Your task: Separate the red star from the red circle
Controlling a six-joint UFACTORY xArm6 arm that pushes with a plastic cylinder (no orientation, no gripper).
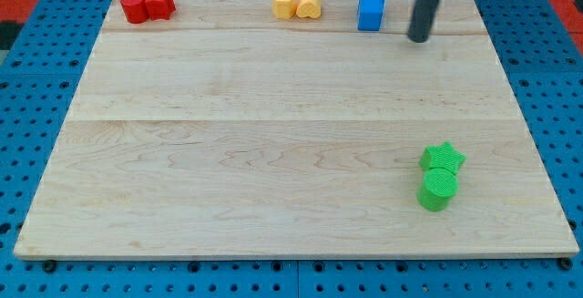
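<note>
The red star (160, 3) and the red circle (135, 8) sit touching each other at the view's top left corner of the wooden board (273, 152), the circle on the left. My tip (419, 37) rests on the board near the view's top right, far to the right of both red blocks and just right of the blue block (371, 9).
A yellow hexagon (284, 3) and a yellow heart (309, 4) touch at the view's top centre. A green star (443, 159) and a green circle (438, 190) touch at the view's lower right. A blue pegboard (27, 107) surrounds the board.
</note>
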